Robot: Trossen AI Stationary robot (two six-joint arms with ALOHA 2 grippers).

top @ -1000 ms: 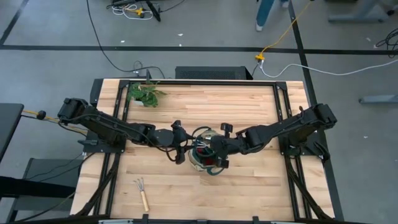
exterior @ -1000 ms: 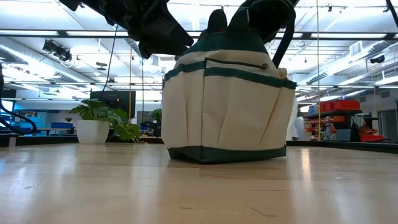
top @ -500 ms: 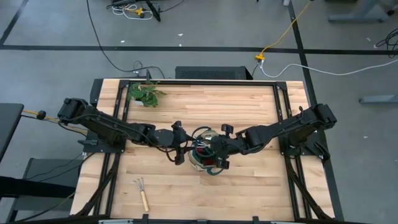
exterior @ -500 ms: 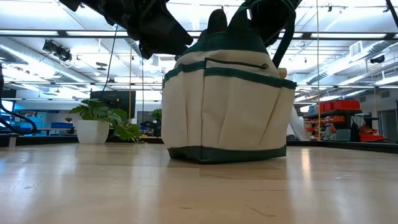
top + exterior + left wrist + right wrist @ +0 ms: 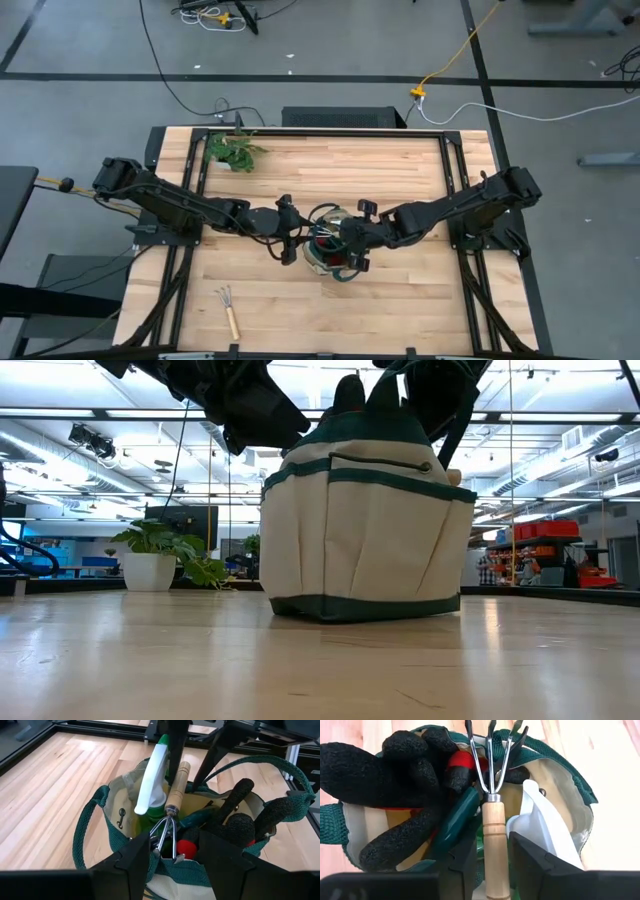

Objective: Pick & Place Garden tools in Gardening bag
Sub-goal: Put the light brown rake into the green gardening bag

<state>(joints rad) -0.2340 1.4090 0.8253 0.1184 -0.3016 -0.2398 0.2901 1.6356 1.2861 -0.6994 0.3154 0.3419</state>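
The cream gardening bag [image 5: 322,264] with green trim stands on its base at the table's middle [image 5: 365,540]. In it are black-and-red gloves [image 5: 395,765], green shears [image 5: 457,822], a green piece with a white handle [image 5: 152,775] and a rake [image 5: 177,787] that leans tilted, prongs down at the bag's left rim. My right gripper [image 5: 492,860] is open over the bag, a finger on each side of the rake's wooden handle. My left gripper [image 5: 175,862] is open at the bag's left rim [image 5: 165,865]. A second rake [image 5: 228,308] lies flat near the front left. My left gripper's fingers [image 5: 135,860] stand wide apart over the bag's left rim, slanting down from the table's left; whether they touch the rim, I cannot tell. My right gripper's fingers [image 5: 527,855] flank the rake's handle [image 5: 493,837] near its free end, from above, along it, with narrow gaps; whether they touch it, I cannot tell.
A leafy plant in a white pot [image 5: 235,150] stands at the far left of the table. Black frame rails [image 5: 455,180] run along the table's sides. Bare wood lies in front of and behind the bag.
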